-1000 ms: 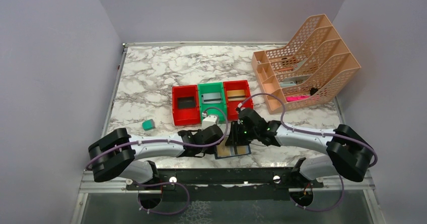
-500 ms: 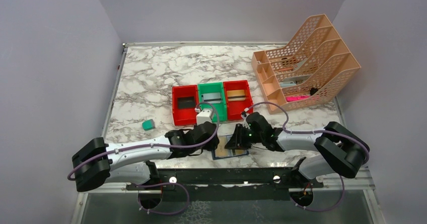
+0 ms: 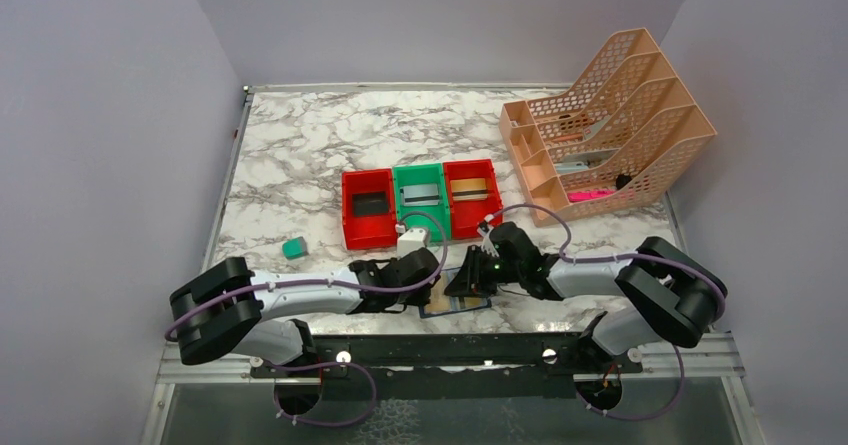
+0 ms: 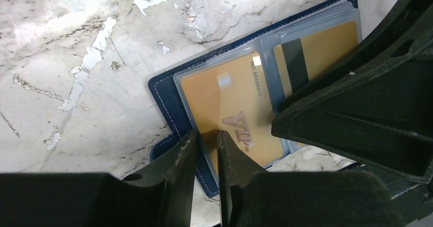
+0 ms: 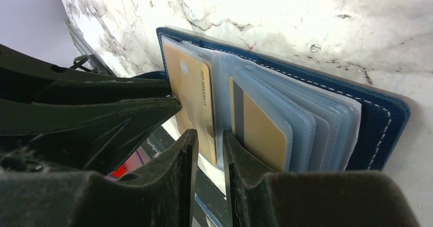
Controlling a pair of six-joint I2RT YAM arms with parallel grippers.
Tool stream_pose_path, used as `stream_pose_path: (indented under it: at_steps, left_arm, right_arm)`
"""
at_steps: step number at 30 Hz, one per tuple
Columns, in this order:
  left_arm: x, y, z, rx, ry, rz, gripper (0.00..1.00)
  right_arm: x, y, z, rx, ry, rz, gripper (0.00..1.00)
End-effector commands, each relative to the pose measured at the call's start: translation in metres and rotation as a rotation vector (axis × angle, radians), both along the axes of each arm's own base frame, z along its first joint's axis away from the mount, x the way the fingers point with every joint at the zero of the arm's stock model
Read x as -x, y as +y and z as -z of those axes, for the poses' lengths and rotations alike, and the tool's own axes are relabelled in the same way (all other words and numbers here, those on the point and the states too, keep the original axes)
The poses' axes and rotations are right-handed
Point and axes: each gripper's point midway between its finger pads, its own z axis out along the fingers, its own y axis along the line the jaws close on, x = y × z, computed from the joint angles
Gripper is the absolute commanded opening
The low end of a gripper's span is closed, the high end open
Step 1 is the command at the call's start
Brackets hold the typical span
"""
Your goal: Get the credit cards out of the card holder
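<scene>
Marble table, stitched navy card holder; left pincer, right pincer: slit-narrow, grip unclear.

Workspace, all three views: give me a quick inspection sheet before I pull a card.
Surface: marble-patterned table; no spills seen.
Job's things: card holder lies open at the near edge. In its clear sleeves, a gold card is face up and a second gold card is stripe side up.
Clutter: red, green and red bins, each with a flat card-like item; teal block; peach file rack at far right.
Grippers: left gripper and right gripper are both at the holder, fingers nearly closed astride a sleeve edge; grip not confirmable.
Cables: purple cables run along both arms; none seen on the holder.
Surroundings: plain walls on three sides; black rail in front.
</scene>
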Motion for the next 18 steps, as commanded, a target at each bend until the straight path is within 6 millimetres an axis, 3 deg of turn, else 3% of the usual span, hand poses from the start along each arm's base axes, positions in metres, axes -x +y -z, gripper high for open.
stream_pose_path:
  at_steps: [1, 5, 13, 18]
  left_arm:
    - [0.007, 0.01, 0.014, -0.023, 0.041, -0.026, 0.25]
    - [0.008, 0.008, 0.014, -0.007, 0.037, -0.01, 0.23]
    - [0.012, 0.011, 0.017, -0.003, 0.043, -0.001, 0.18]
    - [0.012, 0.012, 0.014, 0.01, 0.034, -0.003, 0.17]
  right_arm:
    - [0.006, -0.004, -0.001, 0.023, -0.006, -0.045, 0.3]
    - [0.006, 0.006, -0.01, -0.014, -0.014, -0.099, 0.31]
    - [0.01, 0.01, 0.005, -0.005, 0.066, -0.09, 0.26]
    - [0.013, 0.013, 0.002, -0.036, 0.083, -0.093, 0.23]
